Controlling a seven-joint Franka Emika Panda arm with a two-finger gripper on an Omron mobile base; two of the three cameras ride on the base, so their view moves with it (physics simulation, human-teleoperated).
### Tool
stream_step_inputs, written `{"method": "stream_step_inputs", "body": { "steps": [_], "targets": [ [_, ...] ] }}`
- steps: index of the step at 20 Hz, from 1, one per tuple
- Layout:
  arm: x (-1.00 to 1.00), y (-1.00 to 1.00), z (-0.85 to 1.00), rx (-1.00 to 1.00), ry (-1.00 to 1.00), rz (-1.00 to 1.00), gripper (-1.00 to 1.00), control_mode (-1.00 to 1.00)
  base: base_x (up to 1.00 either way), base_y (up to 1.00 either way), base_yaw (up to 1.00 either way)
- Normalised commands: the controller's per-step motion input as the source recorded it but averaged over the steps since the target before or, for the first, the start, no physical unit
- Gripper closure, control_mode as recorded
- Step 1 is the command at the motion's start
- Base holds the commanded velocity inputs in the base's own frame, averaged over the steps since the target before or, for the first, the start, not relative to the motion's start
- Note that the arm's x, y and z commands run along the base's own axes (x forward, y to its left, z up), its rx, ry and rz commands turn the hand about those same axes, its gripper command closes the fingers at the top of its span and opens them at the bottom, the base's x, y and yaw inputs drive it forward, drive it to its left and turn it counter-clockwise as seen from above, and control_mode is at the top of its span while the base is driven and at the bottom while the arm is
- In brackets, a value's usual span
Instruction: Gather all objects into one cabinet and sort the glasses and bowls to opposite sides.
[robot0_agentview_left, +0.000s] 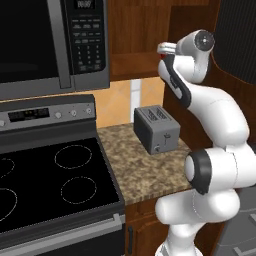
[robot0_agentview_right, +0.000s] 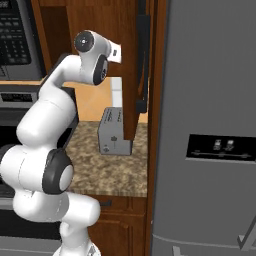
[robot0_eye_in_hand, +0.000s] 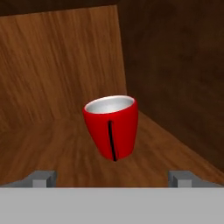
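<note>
End effector (robot0_eye_in_hand: 112, 178) spread open, nothing between the two grey fingertips (robot0_eye_in_hand: 43, 178) seen low in the hand view. Glossy red tumbler cup with pale interior (robot0_eye_in_hand: 111, 127) centred just ahead, between the lines of the fingertips, upright with slight tilt, long axis vertical, mouth up. Standing on the wooden shelf (robot0_eye_in_hand: 52, 148) of the brown cabinet, near the right rear corner. Side wall (robot0_eye_in_hand: 175, 74) close on the right; back wall (robot0_eye_in_hand: 61, 61) behind; open room to the left. Straight advance judged sufficient for a grasp; rightward drift risks wall contact. Outside: grey metal toaster (robot0_agentview_left: 157, 128) on the speckled surface (robot0_agentview_left: 135, 170) below.
</note>
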Motion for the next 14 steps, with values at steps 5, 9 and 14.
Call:
{"method": "stream_step_inputs", "body": {
  "steps": [5,9,14],
  "targets": [
    [0.24,-0.03,0.00,0.00,0.00,0.00,-1.00,-1.00,0.00,0.00,0.00],
    [0.28,0.00,-0.03,0.00,0.00,0.00,-1.00,-1.00,0.00,0.00,0.00],
    [0.22,-0.04,-0.13,0.00,0.00,0.00,-1.00,-1.00,0.00,0.00,0.00]
  ]
}}
